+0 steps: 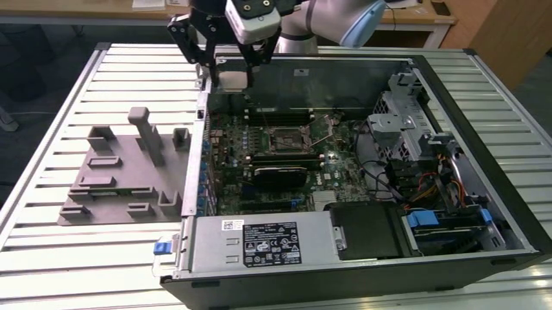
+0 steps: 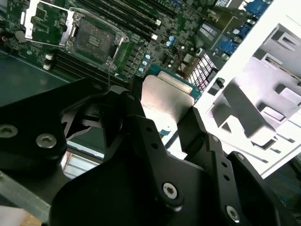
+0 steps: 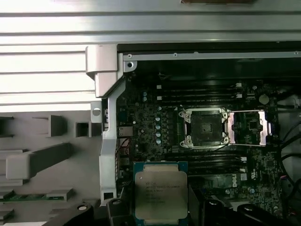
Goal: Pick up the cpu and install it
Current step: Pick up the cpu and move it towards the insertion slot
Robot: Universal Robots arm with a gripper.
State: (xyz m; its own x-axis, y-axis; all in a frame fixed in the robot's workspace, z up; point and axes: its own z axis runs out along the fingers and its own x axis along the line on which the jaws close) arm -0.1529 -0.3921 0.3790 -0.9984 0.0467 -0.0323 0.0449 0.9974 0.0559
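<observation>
Hand (image 2: 164, 113): nearest to my wrist cameras; its black fingers (image 2: 141, 136) are clamped on two opposite edges of the cpu (image 3: 161, 190), as both wrist views show me.
Cpu place: held in the air over the far corner of the open case (image 1: 345, 284), at the exterior view's left.
Done: the pick-up is finished, I judge; the cpu is off the surface (image 1: 52, 271).
Left: the installing; the socket (image 3: 205, 127) stands open and empty, its metal frame folded aside, well apart from the cpu.
Cpu look: flat and square, with a silvery-grey metal lid carrying small print and a pale green-blue rim around it; the lid faces my first wrist camera.
</observation>
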